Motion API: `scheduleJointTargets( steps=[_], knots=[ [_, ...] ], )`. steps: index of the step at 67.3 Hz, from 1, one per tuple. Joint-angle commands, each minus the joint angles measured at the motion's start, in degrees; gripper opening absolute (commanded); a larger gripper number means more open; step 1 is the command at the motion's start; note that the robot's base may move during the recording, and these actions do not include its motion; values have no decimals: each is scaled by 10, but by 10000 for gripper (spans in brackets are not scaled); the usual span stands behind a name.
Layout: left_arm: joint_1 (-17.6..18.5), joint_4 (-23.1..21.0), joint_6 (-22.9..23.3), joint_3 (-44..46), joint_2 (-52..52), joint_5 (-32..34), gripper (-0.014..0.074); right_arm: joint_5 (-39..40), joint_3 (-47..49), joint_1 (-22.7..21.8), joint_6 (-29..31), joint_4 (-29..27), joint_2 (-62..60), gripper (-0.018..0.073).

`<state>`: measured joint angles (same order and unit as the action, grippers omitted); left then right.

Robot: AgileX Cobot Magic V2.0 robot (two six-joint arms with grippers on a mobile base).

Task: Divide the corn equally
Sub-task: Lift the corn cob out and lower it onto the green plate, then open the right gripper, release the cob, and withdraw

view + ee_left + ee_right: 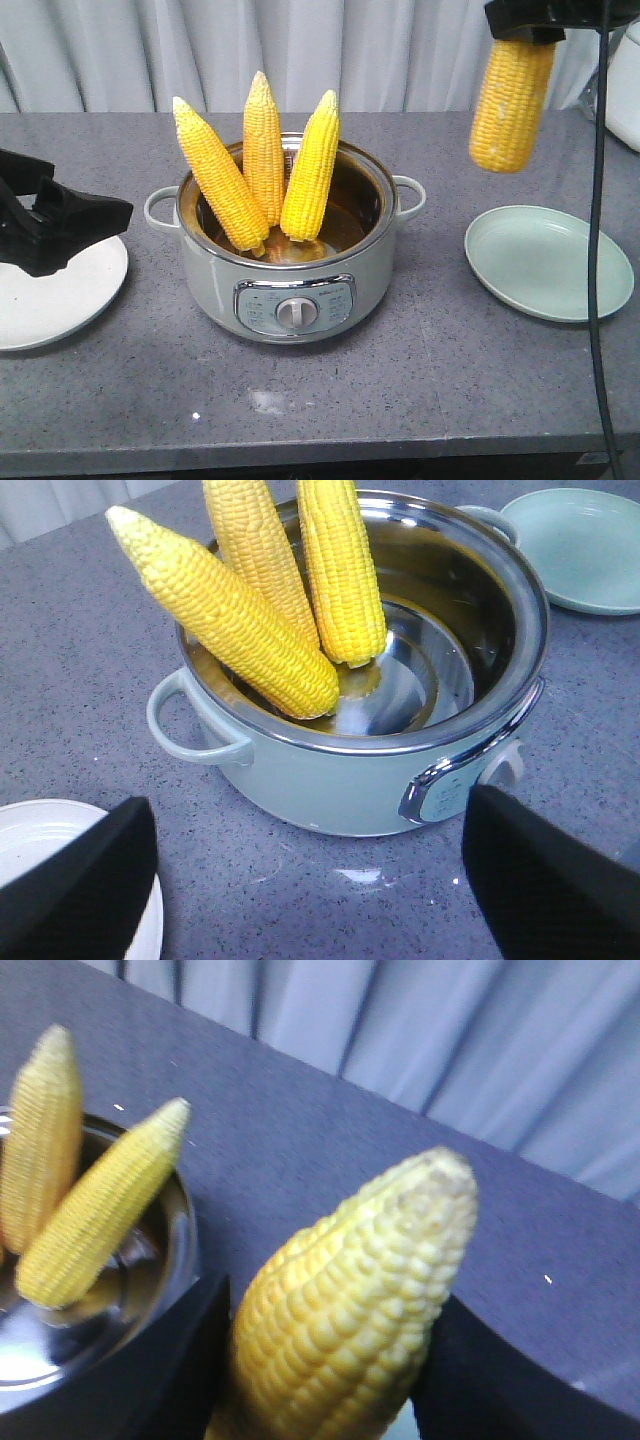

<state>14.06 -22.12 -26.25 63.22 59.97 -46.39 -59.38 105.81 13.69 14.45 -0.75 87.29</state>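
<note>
One cob (512,105) hangs upright in the air from the right gripper (524,34), whose fingers pinch its top end. Just below that gripper sits the green plate (545,265), with nothing showing on it; it is probably where this cob is bound. Lower and to the gripper's left, three cobs (262,150) stand tips-up in the pot (215,280), butts on its floor and sides against the rim, so each can be taken from above. Beyond the pot, the left gripper (60,222) hovers over the white plate (70,300), fingers spread wide, holding nothing and apparently waiting. With four cobs and two plates, a fair share looks like two each. Everything rests on a grey speckled table (420,390). A pleated grey curtain (400,50) closes off the back, and a black cable (598,250) drops beside the right gripper.
</note>
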Motion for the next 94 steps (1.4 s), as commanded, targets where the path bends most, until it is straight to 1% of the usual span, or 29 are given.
scheduleJointTargets(
  steps=[1,8,13,19,29,35,44,51,77,84,94],
  knots=[
    [4,-13,-1,20,-8,30,584,2,17,-3,-37,68,-10,246],
    [4,-13,-1,20,-8,30,584,-31,17,-3,-56,121,12,246],
    [4,-13,-1,20,-8,30,584,-52,17,-6,-60,134,31,246],
    [4,-13,-1,20,-8,30,584,-66,17,-27,-66,130,57,246],
    [4,-13,-1,20,-8,30,584,-86,17,-74,-66,109,98,246],
    [4,-13,-1,20,-8,30,584,-96,17,-94,-63,97,118,246],
    [4,-13,-1,20,-8,30,584,-103,17,-112,-58,91,141,246],
    [4,-13,-1,20,-8,30,584,-107,17,-123,-52,89,159,246],
    [4,-13,-1,20,-8,30,584,-98,17,-123,-45,87,230,249],
    [4,-13,-1,20,-8,30,584,-89,17,-123,-49,87,247,288],
    [4,-13,-1,20,-8,30,584,-74,17,-123,-56,87,258,435]
  ],
)
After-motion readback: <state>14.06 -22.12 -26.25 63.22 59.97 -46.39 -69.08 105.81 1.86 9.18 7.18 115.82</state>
